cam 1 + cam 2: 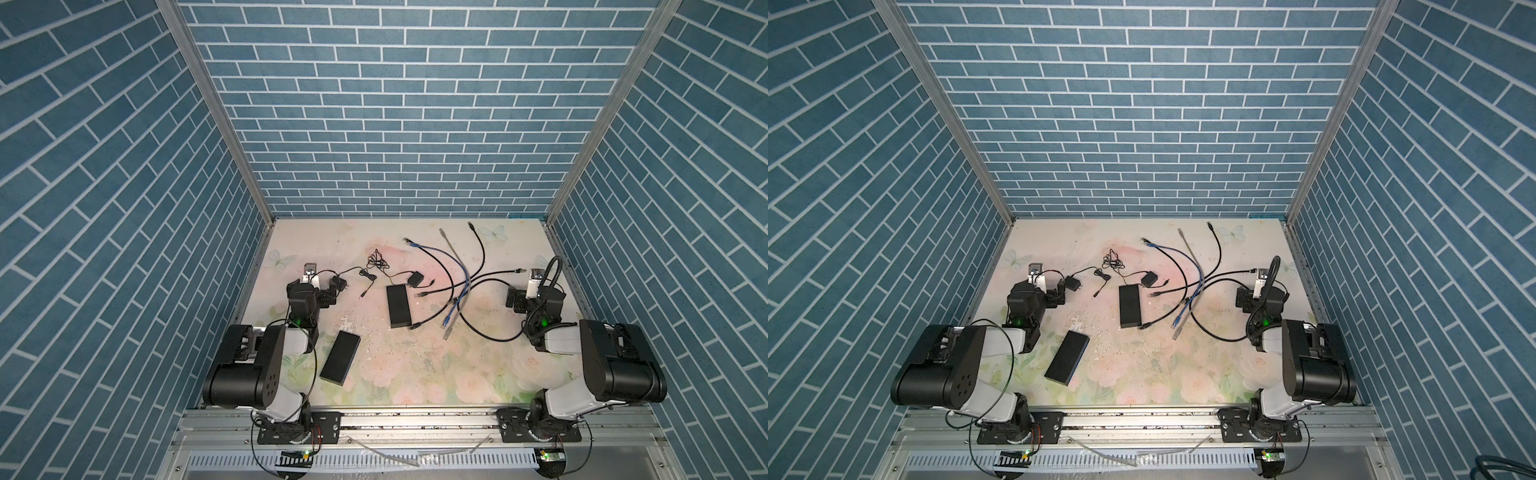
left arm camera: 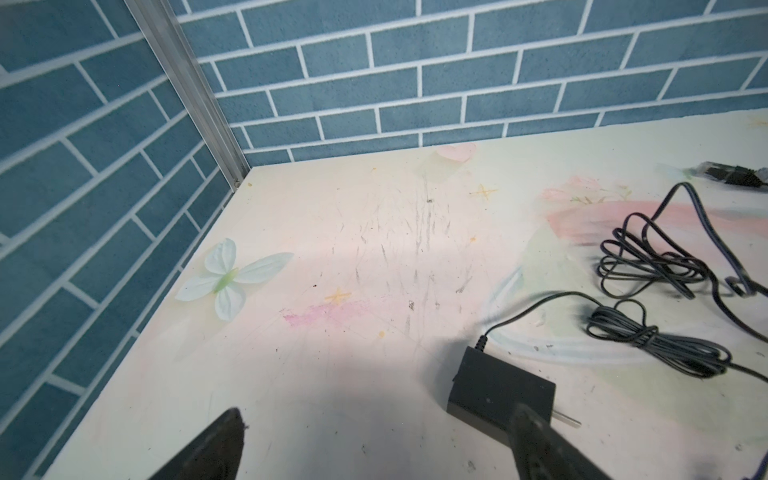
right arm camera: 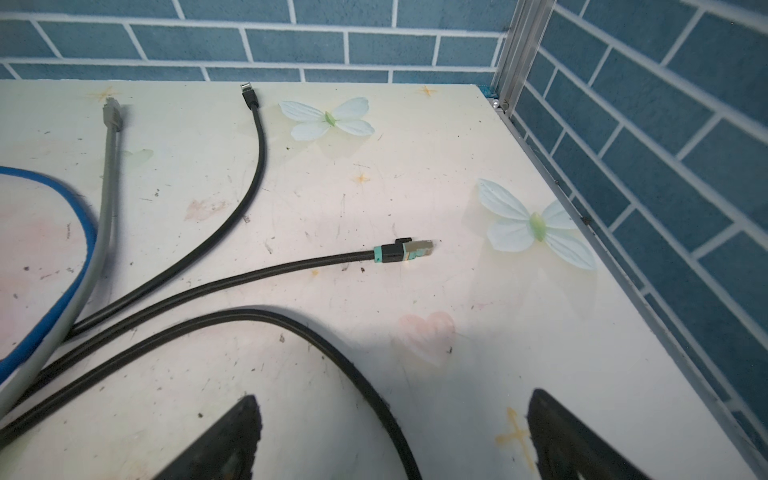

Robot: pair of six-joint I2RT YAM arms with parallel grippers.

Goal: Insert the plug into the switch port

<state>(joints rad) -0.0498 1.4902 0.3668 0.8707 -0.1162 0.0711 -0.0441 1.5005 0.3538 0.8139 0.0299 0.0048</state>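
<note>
Near the metal-tipped plug, right tool gapes wide — left tool likewise, both empty.

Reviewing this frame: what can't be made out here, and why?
Ports on the switch and the second black box: too small and dark in both top views.
Power adapter: left wrist view, partly covered by a left gripper finger.
Blue cable: right wrist view, cut off by the frame edge.
</note>
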